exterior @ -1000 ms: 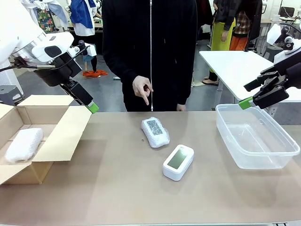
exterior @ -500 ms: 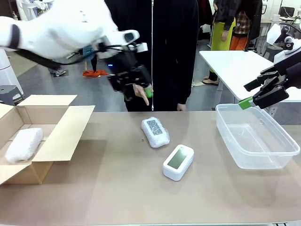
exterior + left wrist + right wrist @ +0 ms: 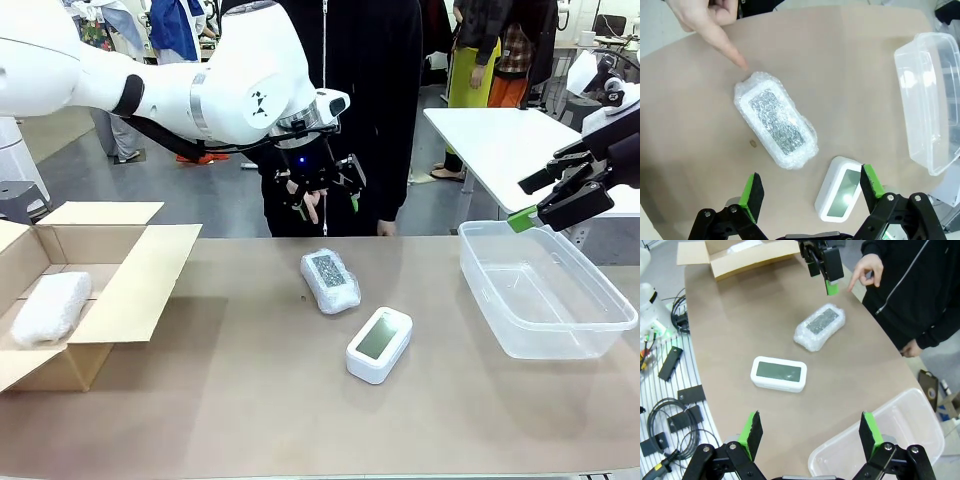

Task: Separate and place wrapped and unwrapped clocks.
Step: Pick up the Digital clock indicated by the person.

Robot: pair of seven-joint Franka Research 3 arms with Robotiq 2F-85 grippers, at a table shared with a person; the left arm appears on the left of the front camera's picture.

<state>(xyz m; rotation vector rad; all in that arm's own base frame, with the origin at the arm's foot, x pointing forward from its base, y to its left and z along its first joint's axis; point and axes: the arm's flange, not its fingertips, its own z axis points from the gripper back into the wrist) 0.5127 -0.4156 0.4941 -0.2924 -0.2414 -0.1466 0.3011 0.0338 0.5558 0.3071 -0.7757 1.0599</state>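
One bubble-wrapped clock (image 3: 330,280) (image 3: 776,120) (image 3: 820,327) lies mid-table, its dark face up. A person's hand (image 3: 306,192) (image 3: 710,20) points down at its far end. The bare white clock (image 3: 379,344) (image 3: 840,189) (image 3: 778,373) rests just to its front right, screen up. A second wrapped bundle (image 3: 50,305) (image 3: 742,246) sits inside the cardboard box (image 3: 130,280). My left gripper (image 3: 325,195) (image 3: 810,182) (image 3: 825,270) hangs open above the mid-table wrapped clock, apart from it. Over the tub's far left corner, my right gripper (image 3: 527,200) (image 3: 810,425) is open and holds nothing.
The clear plastic tub (image 3: 560,345) (image 3: 925,100) (image 3: 880,440) stands at the table's right. At the left, the open cardboard box spreads its flaps toward the middle. The person stands close to the far edge. A white side table (image 3: 500,140) is behind the tub.
My left arm has swung from above the cardboard box at the left to over the wrapped clock mid-table, near the pointing hand. The right arm has not moved.
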